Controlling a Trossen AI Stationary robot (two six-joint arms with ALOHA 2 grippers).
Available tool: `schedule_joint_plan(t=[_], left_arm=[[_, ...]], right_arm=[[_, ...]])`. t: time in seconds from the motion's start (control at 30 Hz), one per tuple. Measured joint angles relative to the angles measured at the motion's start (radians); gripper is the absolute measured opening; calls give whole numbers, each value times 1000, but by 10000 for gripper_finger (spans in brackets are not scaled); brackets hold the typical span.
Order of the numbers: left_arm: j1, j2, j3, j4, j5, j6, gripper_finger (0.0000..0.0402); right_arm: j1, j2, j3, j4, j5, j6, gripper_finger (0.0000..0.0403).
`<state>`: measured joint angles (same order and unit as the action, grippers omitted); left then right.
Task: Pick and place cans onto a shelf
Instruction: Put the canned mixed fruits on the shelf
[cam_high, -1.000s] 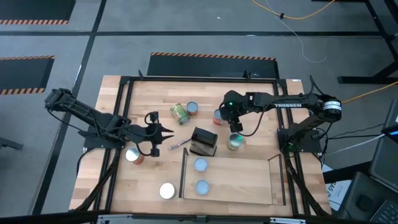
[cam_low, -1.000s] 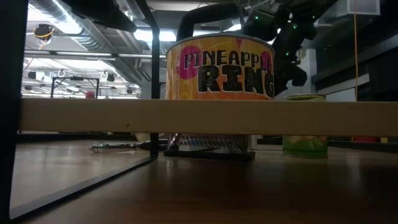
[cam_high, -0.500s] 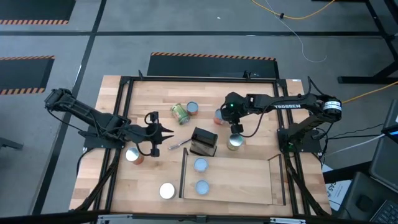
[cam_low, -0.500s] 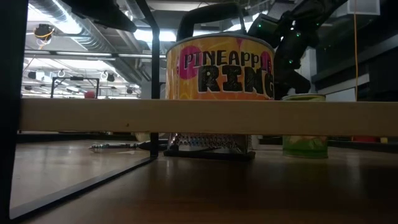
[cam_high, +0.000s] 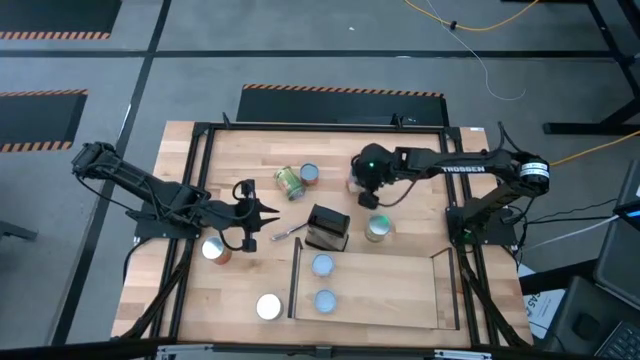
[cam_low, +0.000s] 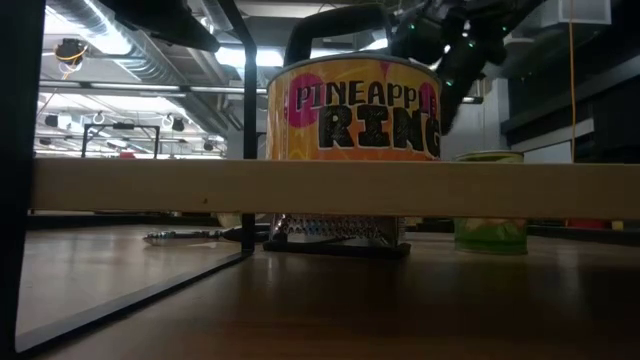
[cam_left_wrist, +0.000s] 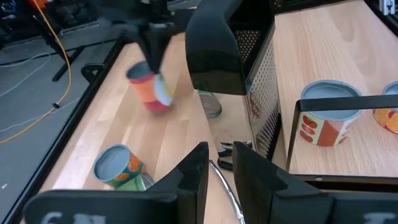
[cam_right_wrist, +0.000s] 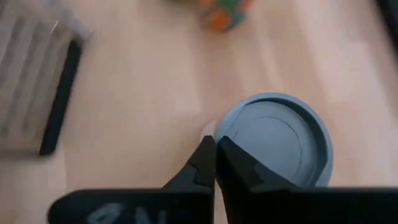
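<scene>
My right gripper (cam_high: 367, 197) (cam_right_wrist: 215, 144) is shut, pointing steeply down at the edge of a red-orange can (cam_left_wrist: 148, 90) with a pale-blue top (cam_right_wrist: 273, 140), which it holds by the rim, tilted and off the table, right of centre. A green can (cam_high: 378, 228) (cam_low: 490, 200) stands just nearer. The shelf (cam_high: 385, 292) at the near edge carries two cans (cam_high: 322, 264) (cam_high: 325, 300); the low view shows a pineapple can (cam_low: 352, 108) on its board. My left gripper (cam_high: 272, 212) (cam_left_wrist: 221, 163) waits open at mid-left, above the table. My right gripper's shut fingertips (cam_right_wrist: 208, 149) come from above and stand at the rim (cam_right_wrist: 225, 134) of the red-orange can's top, on the side toward the grater. They grip the rim. The can hangs from them, off the table.
A black-topped grater (cam_high: 328, 227) stands at mid-table with a silver utensil (cam_high: 285, 233) beside it. A green can on its side (cam_high: 290, 183) and an upright can (cam_high: 310, 174) sit farther back. Two more cans (cam_high: 213, 250) (cam_high: 268, 306) stand near left.
My right gripper has rolled at the wrist and shut its fingers on the rim of the red-orange can. That can is now off the table; the other cans stand as before.
</scene>
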<state>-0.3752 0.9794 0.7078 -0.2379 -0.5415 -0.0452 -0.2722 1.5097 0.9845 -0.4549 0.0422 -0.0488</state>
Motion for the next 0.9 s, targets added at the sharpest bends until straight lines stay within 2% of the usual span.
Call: schedule_joint_plan(t=[0.13,0.23,0.57,0.9], left_arm=[[0,0,0,0,0,0,66],[0,0,0,0,0,0,66],[0,0,0,0,0,3,66],[0,0,0,-1,0,4,66]], right_arm=[[-2,0,48,-14,135,221,8],[-6,0,67,-59,191,348,9],[-8,0,66,-303,202,644,9],[-8,0,-23,-218,232,800,9]])
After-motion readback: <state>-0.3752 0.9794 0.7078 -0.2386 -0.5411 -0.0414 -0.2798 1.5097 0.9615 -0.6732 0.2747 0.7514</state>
